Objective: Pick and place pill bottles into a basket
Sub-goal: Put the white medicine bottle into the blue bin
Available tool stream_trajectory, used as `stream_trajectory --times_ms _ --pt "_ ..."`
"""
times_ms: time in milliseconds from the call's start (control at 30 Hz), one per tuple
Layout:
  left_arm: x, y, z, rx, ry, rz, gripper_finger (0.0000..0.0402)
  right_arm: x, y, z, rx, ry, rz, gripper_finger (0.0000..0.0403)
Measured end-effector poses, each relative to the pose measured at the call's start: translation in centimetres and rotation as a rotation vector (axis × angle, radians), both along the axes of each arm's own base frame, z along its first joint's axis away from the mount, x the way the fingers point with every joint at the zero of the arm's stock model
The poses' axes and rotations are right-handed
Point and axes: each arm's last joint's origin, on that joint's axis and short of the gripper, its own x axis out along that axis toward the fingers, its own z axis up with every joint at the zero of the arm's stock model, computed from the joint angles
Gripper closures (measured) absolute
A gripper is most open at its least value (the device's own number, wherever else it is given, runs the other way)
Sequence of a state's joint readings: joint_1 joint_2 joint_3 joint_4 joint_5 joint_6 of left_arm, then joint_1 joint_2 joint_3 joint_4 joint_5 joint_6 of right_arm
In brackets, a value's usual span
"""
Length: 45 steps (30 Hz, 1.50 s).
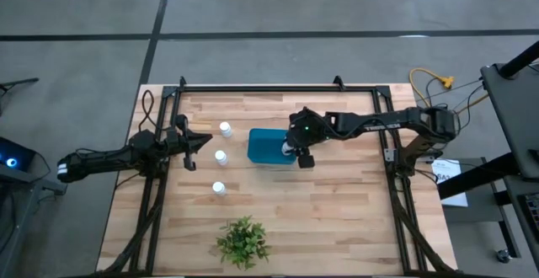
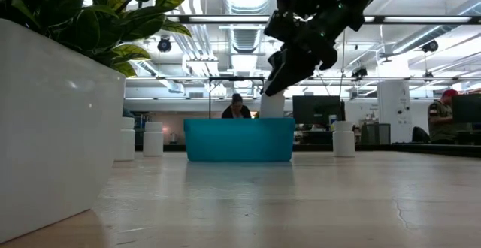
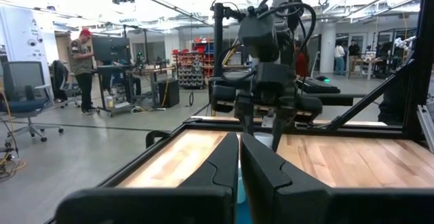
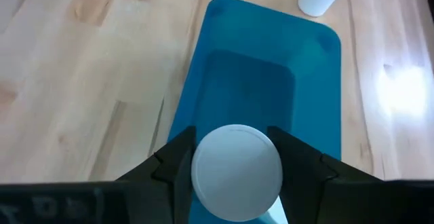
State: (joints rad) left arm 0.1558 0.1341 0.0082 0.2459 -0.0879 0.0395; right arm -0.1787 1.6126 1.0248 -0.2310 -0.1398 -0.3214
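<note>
The teal-blue basket (image 1: 268,147) stands mid-table; it also shows in the low view (image 2: 239,141) and the right wrist view (image 4: 261,88). My right gripper (image 1: 294,151) is shut on a white pill bottle (image 4: 237,172) over the basket's right end. Three more bottles (image 1: 226,129) (image 1: 221,157) (image 1: 219,189) stand upright on the table left of the basket. In the low view another bottle (image 2: 343,137) stands right of the basket. My left gripper (image 1: 199,143) is shut and empty, left of those bottles. My right gripper pinches the bottle between its two fingers (image 4: 175,166), one on each side just below the white cap (image 4: 237,163). The fingers slant down from the right. The bottle is upright and lifted clear, its lower end (image 2: 272,111) about level with the basket's rim.
A green plant (image 1: 242,243) in a white pot (image 2: 52,120) stands near the table's front edge. A dark frame (image 1: 278,88) runs along the far and side edges. Bare wood lies right of the basket and along the near side.
</note>
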Motion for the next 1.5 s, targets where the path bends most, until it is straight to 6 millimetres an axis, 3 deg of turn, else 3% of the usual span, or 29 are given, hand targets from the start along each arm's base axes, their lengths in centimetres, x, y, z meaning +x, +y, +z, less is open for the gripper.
stream_trajectory --times_ms 500,1500 --pt "0.1 0.0 -0.1 -0.001 0.009 0.000 0.0402 0.7 -0.5 -2.7 0.016 0.079 -0.011 0.0252" --pt "0.1 0.0 -0.1 0.000 0.008 0.000 0.0402 0.5 -0.5 -3.6 0.029 0.131 -0.018 0.0224"
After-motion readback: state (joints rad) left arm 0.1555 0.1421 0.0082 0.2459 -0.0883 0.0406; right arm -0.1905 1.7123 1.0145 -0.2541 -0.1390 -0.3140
